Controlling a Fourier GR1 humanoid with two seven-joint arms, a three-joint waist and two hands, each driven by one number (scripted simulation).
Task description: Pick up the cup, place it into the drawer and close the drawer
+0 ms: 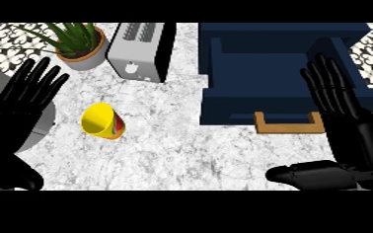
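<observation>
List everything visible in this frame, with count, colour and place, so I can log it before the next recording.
cup: 1, yellow with red, standing upright on the counter, left of centre
potted plant: 1, green leaves in a grey-and-brown pot, back left
toaster: 1, silver and black, back, right of the plant
drawer: 1, dark blue with a tan handle, open, right half
counter: 1, white-grey marble, under everything
left robot hand: 1, black, open, resting at the left edge
right robot hand: 1, black, open, at the right edge beside the drawer
</observation>
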